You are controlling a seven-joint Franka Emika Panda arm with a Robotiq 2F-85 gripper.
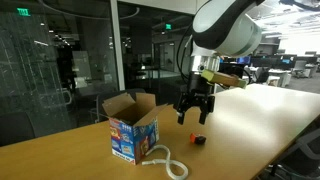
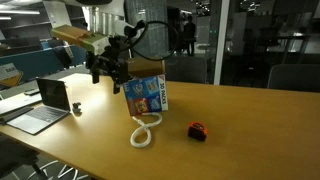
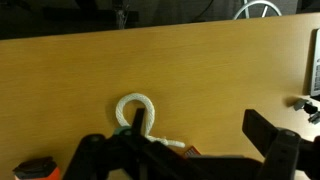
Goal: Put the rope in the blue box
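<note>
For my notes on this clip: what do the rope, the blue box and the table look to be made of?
The rope: white, matte cord, probably cotton or synthetic, since it lies in soft loops. The blue box: cardboard, with colour print outside and plain brown flaps. The table: smooth light wood or wood-look laminate with a faint sheen. I cannot tell which.
</note>
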